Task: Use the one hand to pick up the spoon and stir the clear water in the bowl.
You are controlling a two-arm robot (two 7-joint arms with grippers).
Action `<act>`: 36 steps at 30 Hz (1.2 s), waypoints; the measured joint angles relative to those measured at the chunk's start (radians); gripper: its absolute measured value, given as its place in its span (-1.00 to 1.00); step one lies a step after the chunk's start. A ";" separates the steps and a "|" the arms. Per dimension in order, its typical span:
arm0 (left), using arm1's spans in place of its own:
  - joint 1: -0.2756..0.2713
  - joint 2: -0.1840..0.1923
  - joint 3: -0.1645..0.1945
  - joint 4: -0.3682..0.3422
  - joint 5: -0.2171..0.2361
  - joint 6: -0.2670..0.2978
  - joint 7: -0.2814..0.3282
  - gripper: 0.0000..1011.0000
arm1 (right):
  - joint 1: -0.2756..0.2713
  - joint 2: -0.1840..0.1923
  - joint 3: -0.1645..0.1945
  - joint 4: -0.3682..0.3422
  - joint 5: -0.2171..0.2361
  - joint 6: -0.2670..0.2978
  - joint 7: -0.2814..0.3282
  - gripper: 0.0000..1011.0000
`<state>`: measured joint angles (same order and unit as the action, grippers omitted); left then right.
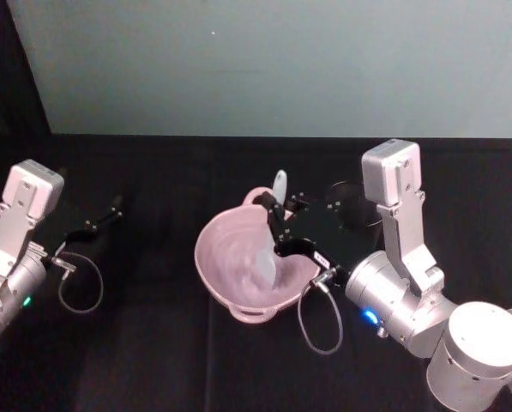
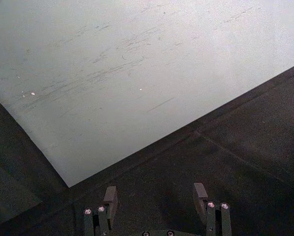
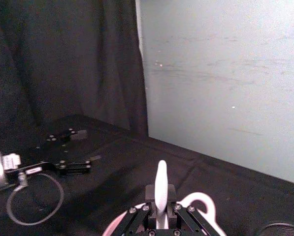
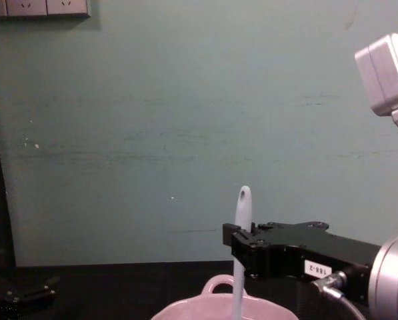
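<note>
The pale pink bowl (image 1: 230, 262) with a wavy rim stands mid-table; its loop handle (image 3: 202, 200) faces the back wall. The white spoon (image 1: 273, 257) stands steeply in the bowl, blade down inside and handle tip up above the rim. My right gripper (image 1: 279, 230) reaches in over the bowl's right side and is shut on the spoon's handle (image 3: 160, 187). From the chest, the spoon (image 4: 242, 213) rises through the gripper (image 4: 242, 252) above the bowl's rim (image 4: 219, 308). My left gripper (image 1: 108, 213) is parked far left, open and holding nothing (image 2: 155, 196).
A black wire-mesh cup (image 1: 354, 206) stands just behind my right gripper. Cable loops (image 1: 80, 287) hang by the left wrist and the right wrist (image 1: 320, 322). The table is covered in black cloth, with a pale green wall (image 1: 281, 69) at its back.
</note>
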<state>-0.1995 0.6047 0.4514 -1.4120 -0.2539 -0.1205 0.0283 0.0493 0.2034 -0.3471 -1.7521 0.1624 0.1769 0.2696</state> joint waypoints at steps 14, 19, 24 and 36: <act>0.000 0.000 0.000 0.000 0.000 0.000 0.000 1.00 | 0.013 -0.018 -0.005 0.011 0.082 0.003 0.004 -0.77; 0.000 0.000 0.000 0.000 0.000 0.000 0.000 1.00 | 0.010 -0.019 0.026 0.010 0.138 -0.012 -0.001 -0.77; 0.000 0.000 0.000 0.000 0.000 0.000 0.000 1.00 | 0.000 -0.019 0.063 -0.012 0.197 0.003 -0.013 -0.77; 0.000 0.000 0.000 0.000 0.000 0.000 0.000 1.00 | -0.026 -0.010 0.165 -0.129 0.355 0.083 -0.057 -0.77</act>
<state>-0.1995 0.6047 0.4514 -1.4120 -0.2539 -0.1205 0.0283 0.0236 0.1935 -0.1822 -1.8807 0.5169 0.2594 0.2128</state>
